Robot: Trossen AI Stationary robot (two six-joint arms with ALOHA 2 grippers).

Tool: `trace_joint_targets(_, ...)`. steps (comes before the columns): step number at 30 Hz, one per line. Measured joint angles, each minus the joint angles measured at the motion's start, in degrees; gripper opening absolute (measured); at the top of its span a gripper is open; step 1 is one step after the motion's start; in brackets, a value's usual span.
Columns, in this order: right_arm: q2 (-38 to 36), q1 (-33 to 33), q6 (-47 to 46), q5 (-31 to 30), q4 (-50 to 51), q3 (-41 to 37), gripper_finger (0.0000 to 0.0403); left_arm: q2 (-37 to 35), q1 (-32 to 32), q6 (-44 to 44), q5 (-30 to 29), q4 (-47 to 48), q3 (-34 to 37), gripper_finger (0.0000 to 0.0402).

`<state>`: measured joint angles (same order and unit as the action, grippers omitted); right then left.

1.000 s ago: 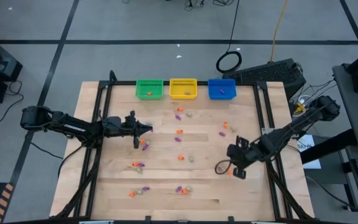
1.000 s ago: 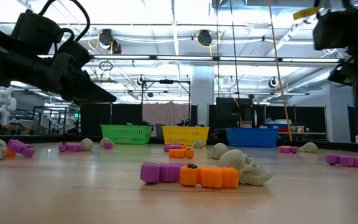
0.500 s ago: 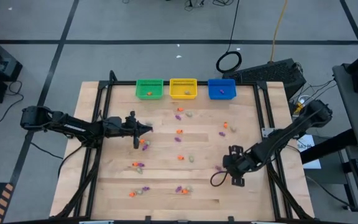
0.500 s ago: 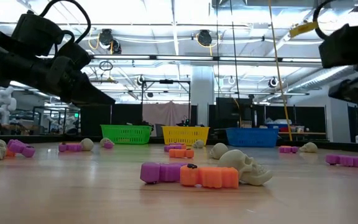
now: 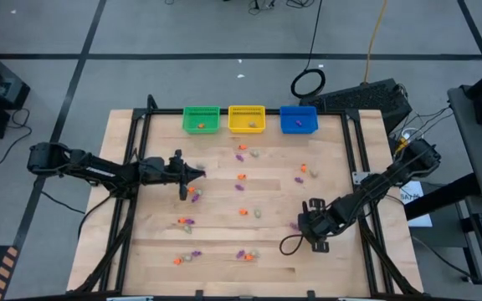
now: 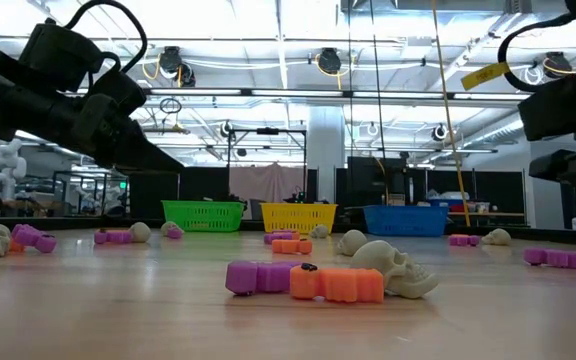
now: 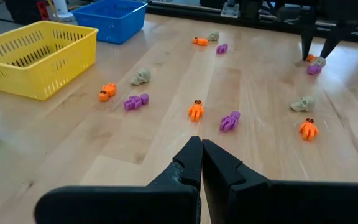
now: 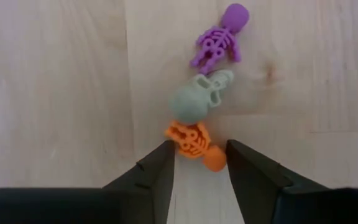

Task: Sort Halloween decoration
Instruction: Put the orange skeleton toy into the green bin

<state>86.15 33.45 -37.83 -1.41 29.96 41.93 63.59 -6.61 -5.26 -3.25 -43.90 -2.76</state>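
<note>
On the bench, the right claw hangs low over a tight trio of trinkets near the right edge, its fingers spread with the orange skeleton lying partly between them. That orange skeleton is a flat, ribbed little figure with a round head; in the right wrist view its long axis runs on a slant, head toward the claw and ribs toward the pale skull, which it touches. The skull is a rounded beige-grey piece with its jaw end turned toward the purple skeleton. The purple skeleton lies just beyond the skull, long axis also slanted, its round head pointing away from the claw and its legs close to the skull.

The left claw is held above the left middle of the bench, fingers pressed together and holding nothing, pointing toward the bench's centre.

The other trinkets are scattered in small groups across the bench: orange and purple figures and pale skulls, all lying flat. In the low view a purple piece, an orange piece and a skull lie in a touching row. At the far edge stand the green basket, yellow basket and blue basket, side by side; an orange trinket shows in the green one
</note>
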Motion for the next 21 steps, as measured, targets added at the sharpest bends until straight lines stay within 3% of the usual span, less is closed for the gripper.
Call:
trace_joint_targets(12,-1.5,-0.2,-5.9,4.7,0.3,-0.3,0.0033,0.0,0.0,0.0,0.0,-0.1,0.0,0.0012)
trace_joint_targets(16,-3.4,0.0,-9.0,10.2,0.6,-0.4,0.0021,0.0,0.0,0.0,0.0,-0.1,0.0,0.0012)
trace_joint_targets(21,-6.5,-0.1,-12.6,11.1,0.7,-0.2,0.002,0.0,0.0,-0.3,0.0,-0.1,0.0,0.0012)
